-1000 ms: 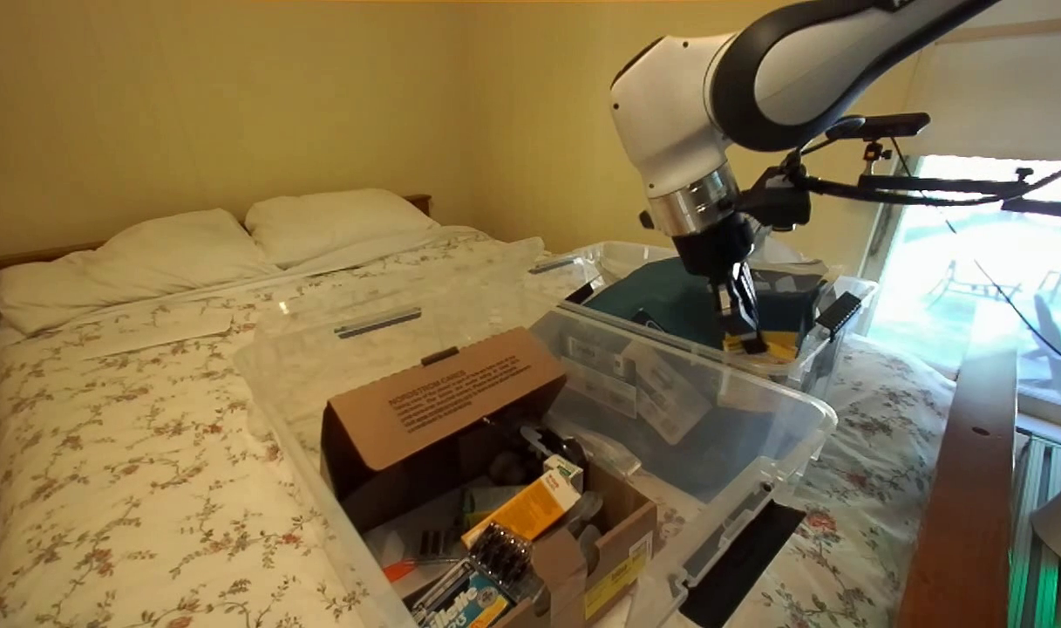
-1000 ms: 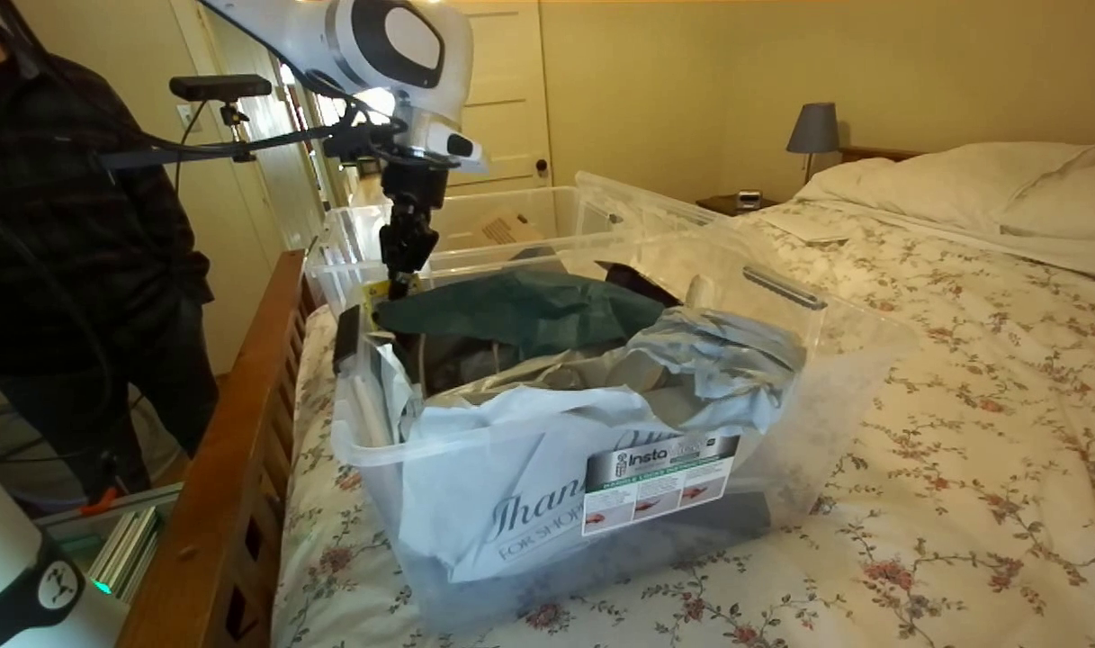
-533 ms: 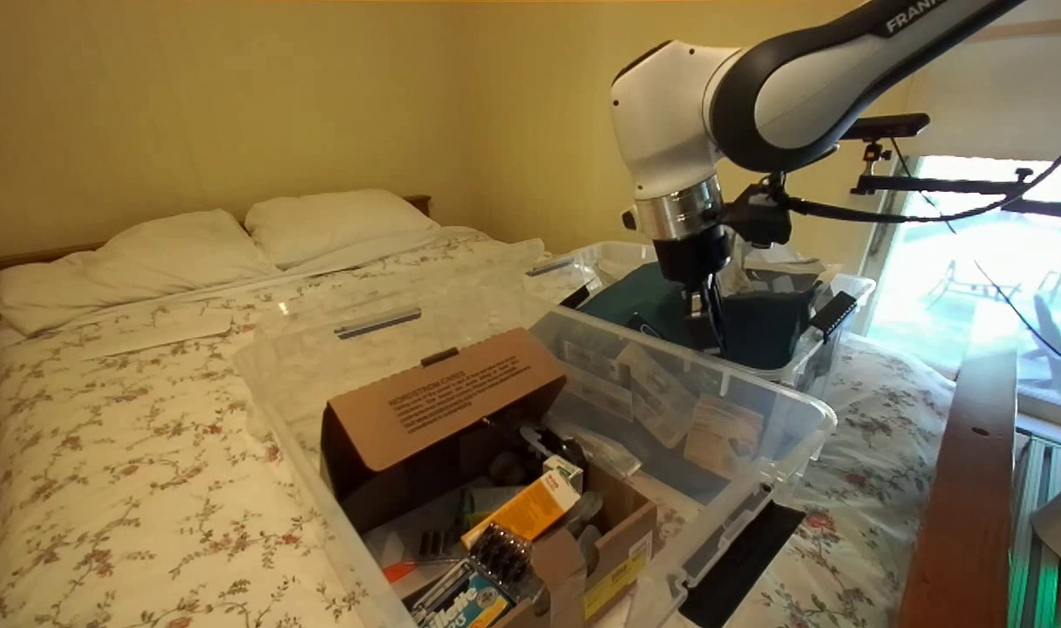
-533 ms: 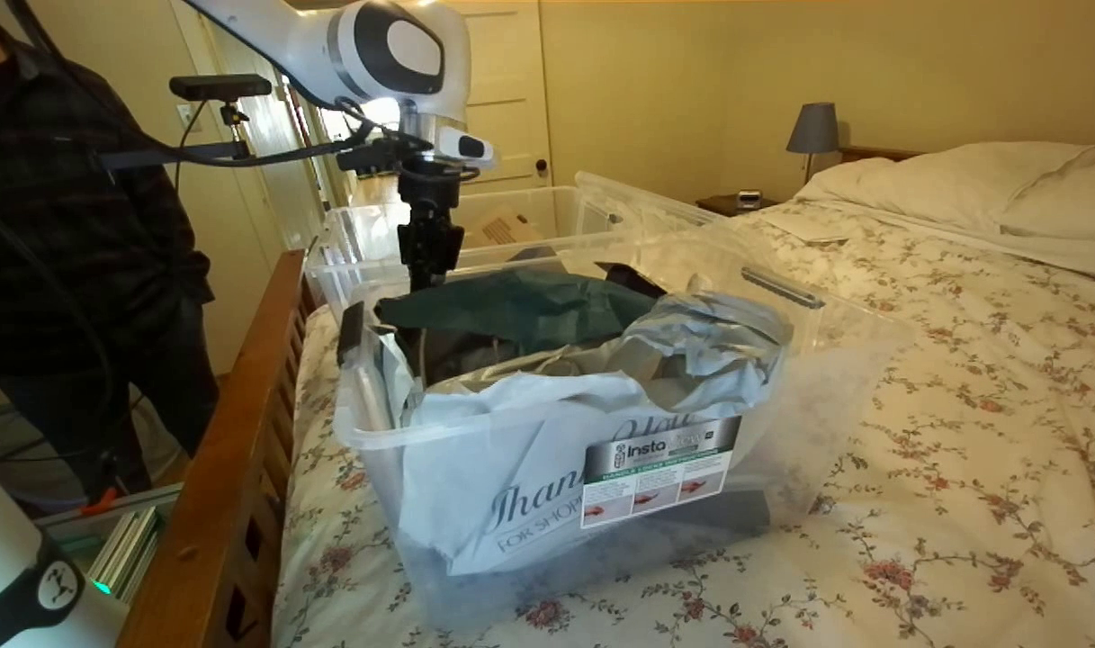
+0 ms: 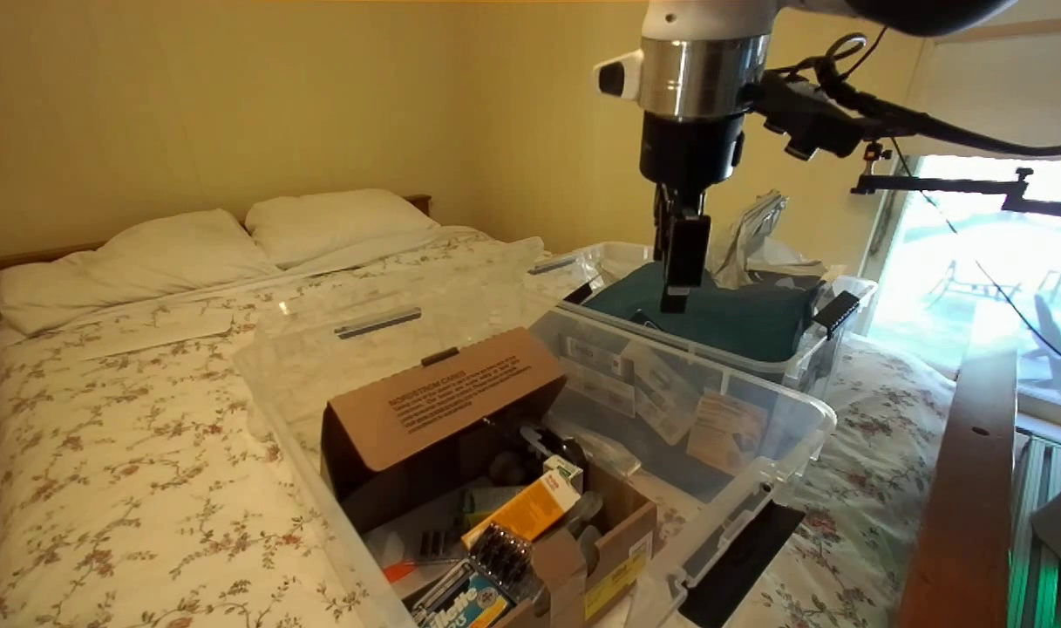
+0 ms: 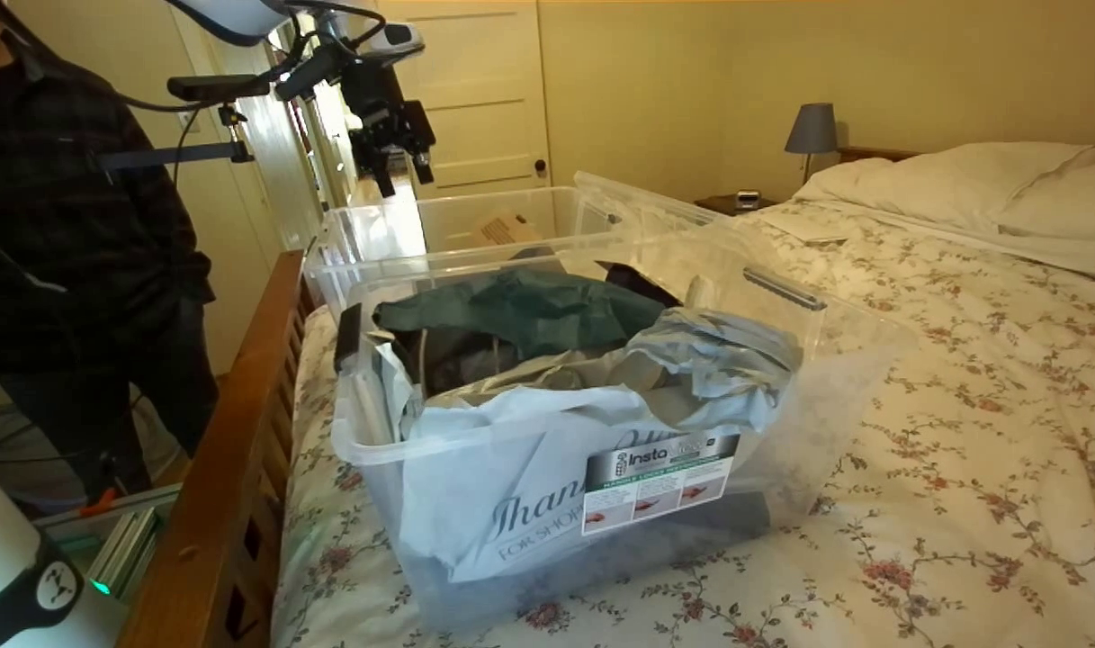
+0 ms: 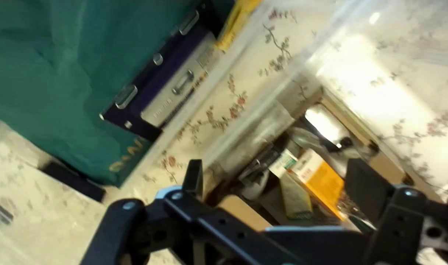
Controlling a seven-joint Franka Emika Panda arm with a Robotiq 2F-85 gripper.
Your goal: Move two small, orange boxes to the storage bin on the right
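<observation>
An orange box (image 5: 523, 513) with a white end lies tilted among other items in the brown cardboard box; it also shows in the wrist view (image 7: 321, 180). Part of another yellow-orange box (image 7: 235, 25) appears inside the storage bin (image 6: 364, 453), squeezed between the green bag and the bin wall. In both exterior views that second box is hidden. My gripper (image 7: 277, 180) is open, its fingers wide apart and holding nothing. In an exterior view the gripper (image 6: 405, 178) hangs above the tub rims, well clear of both boxes.
A second clear tub (image 5: 770, 392) surrounds the open cardboard box (image 5: 460, 397), its flap raised. A green bag (image 6: 529, 306) and grey paper (image 6: 718, 351) fill the bin. A wooden bed rail (image 6: 214, 450) runs alongside; a person (image 6: 79, 270) stands behind it.
A second ago my gripper was down in the storage bin at a yellow-orange box. It has let go, opened, and risen out towards the tub with the cardboard box.
</observation>
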